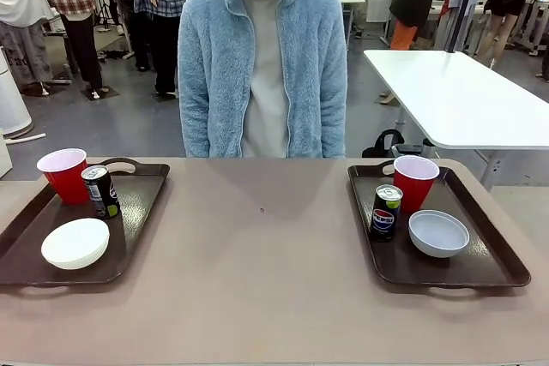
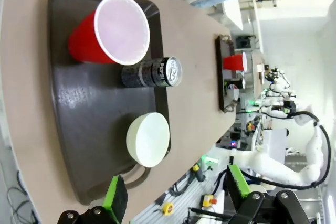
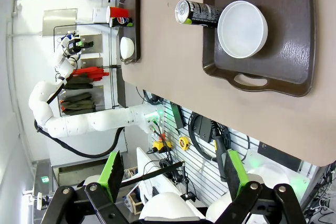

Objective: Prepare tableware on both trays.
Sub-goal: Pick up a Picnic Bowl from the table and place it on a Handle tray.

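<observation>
White round bowl (image 1: 75,243) sitting nearest on left dark brown rectangular plastic tray (image 1: 21,250), behind it dark drink can (image 1: 101,191) and red plastic cup (image 1: 64,174). Right tray (image 1: 489,265) carrying grey-blue bowl (image 1: 438,233), Pepsi can (image 1: 385,212), second red cup (image 1: 415,183). Left claw (image 2: 176,195) and right claw (image 3: 171,174) both hanging open above the worktop (image 1: 257,272), holding nothing

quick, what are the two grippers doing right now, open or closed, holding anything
Left gripper: open, holding nothing, back from the tray.
Right gripper: open, holding nothing, off the table's edge.
</observation>
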Controlling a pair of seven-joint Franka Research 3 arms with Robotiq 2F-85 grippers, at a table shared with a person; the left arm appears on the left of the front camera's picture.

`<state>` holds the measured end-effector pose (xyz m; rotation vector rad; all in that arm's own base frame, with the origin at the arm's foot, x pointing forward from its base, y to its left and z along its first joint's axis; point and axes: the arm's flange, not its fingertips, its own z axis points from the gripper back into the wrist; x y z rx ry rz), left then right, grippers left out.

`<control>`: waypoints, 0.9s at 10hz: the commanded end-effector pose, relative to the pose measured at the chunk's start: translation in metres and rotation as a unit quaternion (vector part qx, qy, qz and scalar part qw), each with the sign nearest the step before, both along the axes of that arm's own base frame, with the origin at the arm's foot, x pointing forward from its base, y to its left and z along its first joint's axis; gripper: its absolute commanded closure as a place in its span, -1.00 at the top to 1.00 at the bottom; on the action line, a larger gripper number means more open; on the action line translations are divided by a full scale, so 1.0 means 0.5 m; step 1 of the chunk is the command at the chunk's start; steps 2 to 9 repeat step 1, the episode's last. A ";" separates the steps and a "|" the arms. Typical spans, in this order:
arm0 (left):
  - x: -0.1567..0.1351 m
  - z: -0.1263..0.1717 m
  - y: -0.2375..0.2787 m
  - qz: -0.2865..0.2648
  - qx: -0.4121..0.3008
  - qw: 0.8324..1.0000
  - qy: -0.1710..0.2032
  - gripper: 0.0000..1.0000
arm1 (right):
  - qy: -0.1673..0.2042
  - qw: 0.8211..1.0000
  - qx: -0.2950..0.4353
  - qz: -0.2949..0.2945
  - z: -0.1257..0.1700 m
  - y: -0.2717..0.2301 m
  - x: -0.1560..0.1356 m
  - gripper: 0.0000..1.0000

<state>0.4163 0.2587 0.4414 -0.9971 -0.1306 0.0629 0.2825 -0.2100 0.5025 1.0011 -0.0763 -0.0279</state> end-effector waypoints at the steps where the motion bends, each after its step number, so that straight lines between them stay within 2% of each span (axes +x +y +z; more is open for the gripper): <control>1: -0.007 0.003 0.012 0.005 -0.001 1.000 -0.015 1.00 | -0.012 1.000 0.014 -0.003 0.000 0.006 0.000 1.00; 9: -0.007 0.003 0.012 0.005 -0.001 1.000 -0.015 1.00 | -0.012 1.000 0.014 -0.003 0.000 0.006 0.000 1.00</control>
